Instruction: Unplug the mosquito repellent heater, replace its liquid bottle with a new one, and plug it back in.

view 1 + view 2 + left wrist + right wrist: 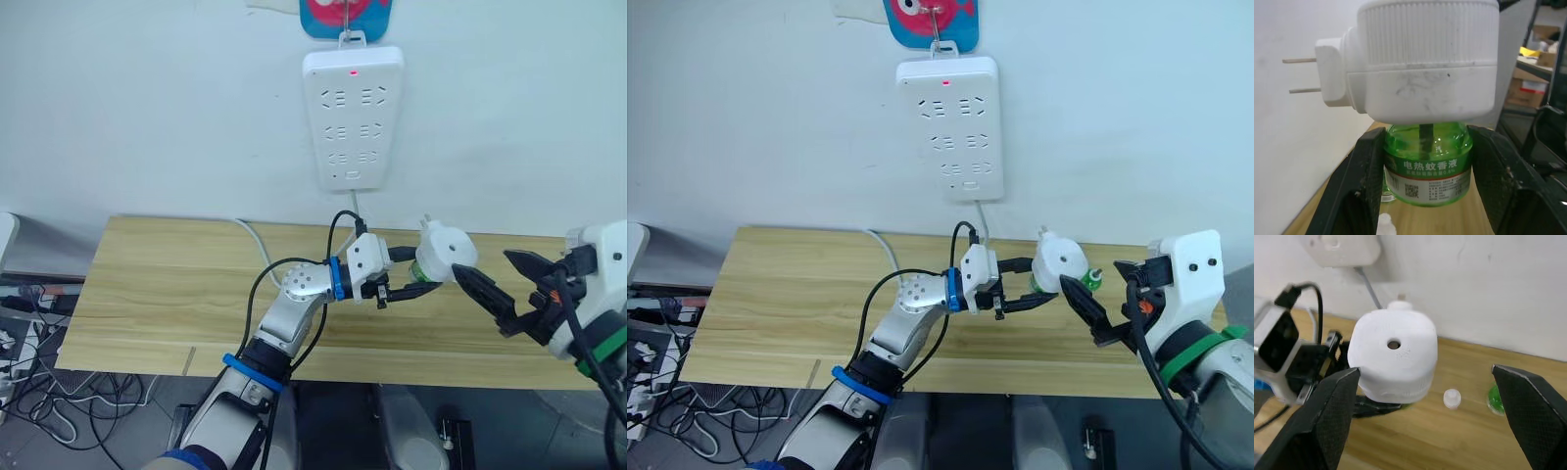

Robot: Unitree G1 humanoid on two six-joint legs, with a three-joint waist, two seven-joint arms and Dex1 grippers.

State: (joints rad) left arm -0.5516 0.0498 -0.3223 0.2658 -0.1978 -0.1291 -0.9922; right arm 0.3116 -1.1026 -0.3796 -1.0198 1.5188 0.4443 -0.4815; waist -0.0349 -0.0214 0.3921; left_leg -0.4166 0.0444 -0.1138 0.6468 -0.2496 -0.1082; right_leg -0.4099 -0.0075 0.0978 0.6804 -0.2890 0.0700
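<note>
White and unplugged, the mosquito repellent heater [446, 253] sat above the table [176, 284], its green bottle [1427, 164] clamped between the left gripper [416, 277]'s 2 fingers. Beside it, the right gripper [509, 294] hung with fingers spread wide, empty.

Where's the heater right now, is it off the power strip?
Yes: the mosquito repellent heater is held above the table, below and right of the power strip, its green bottle clamped in the left gripper, just ahead of the open right gripper.
</note>
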